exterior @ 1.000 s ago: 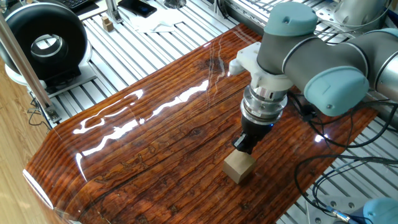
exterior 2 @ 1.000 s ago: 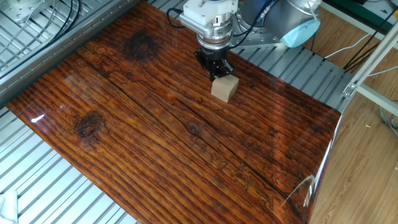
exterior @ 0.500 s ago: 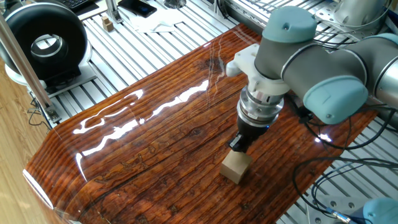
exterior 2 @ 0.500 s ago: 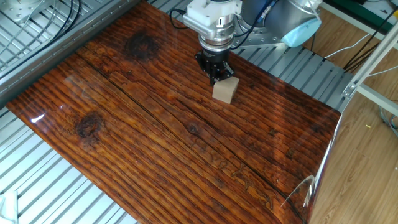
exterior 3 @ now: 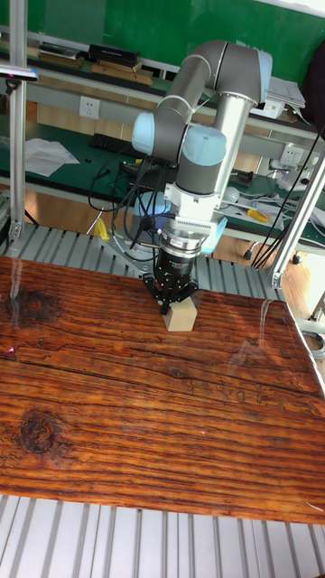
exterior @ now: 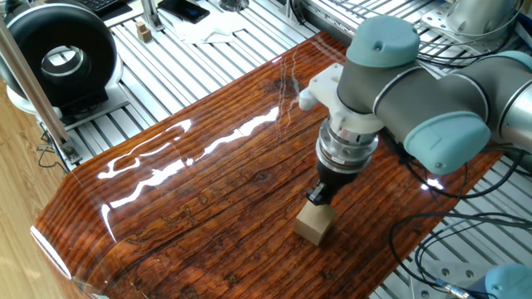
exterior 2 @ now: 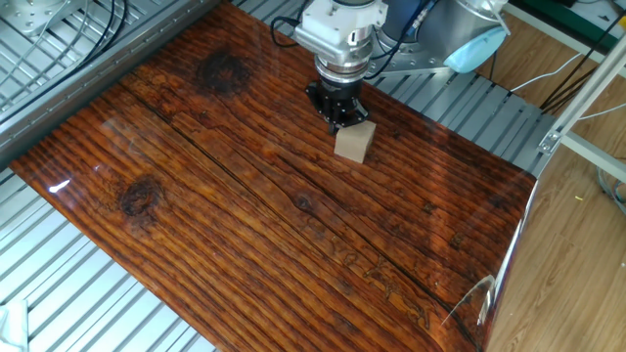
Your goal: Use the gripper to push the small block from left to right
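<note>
The small block (exterior: pixel 316 224) is a plain tan wooden cuboid lying on the glossy dark wooden table (exterior: pixel 191 191), close to its edge by the arm. My gripper (exterior: pixel 319 197) points straight down with its black fingers drawn together, their tips low against the block's side. From the other fixed view the block (exterior 2: pixel 353 142) lies just right of and below the gripper (exterior 2: pixel 337 119). The tall fixed view has the gripper (exterior 3: pixel 170 302) pressed to the left upper side of the block (exterior 3: pixel 181 316), near the table's far edge. Nothing is held between the fingers.
A black round device (exterior: pixel 58 54) and a tiny wooden piece (exterior: pixel 145 33) stand on the slatted metal bench beyond the table. Cables (exterior: pixel 453 224) trail beside the arm. Aluminium posts (exterior 3: pixel 18 135) rise at the table's left and right corners. The table edge (exterior 2: pixel 509 264) drops off on the right.
The gripper and the block have slid together a short way across the table, the block staying in contact with the fingertips. The wrist has shifted slightly with it.
</note>
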`<state>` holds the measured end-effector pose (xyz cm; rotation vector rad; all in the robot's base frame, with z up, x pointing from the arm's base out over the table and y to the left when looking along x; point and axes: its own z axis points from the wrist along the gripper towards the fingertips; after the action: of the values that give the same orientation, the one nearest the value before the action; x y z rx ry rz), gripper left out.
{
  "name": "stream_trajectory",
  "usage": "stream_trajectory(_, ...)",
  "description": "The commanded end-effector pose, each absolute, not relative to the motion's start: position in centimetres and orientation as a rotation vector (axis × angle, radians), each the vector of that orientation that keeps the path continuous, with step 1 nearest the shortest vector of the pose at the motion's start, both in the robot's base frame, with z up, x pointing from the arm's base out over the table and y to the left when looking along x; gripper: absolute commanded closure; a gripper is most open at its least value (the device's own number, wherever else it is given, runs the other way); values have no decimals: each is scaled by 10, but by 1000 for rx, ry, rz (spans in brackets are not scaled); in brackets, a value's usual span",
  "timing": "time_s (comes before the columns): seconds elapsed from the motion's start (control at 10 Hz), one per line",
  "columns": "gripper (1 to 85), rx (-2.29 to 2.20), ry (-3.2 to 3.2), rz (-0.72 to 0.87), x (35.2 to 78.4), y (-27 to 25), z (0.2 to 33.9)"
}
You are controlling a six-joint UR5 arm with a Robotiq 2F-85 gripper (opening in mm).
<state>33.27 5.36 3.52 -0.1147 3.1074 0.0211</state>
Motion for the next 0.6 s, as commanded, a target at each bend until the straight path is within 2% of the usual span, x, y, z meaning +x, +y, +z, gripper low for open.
stream_trajectory(0.0,847,-187,3142,87,319,67,35)
stream_trajectory(0.5,847,-169,3144,143,315,83,32)
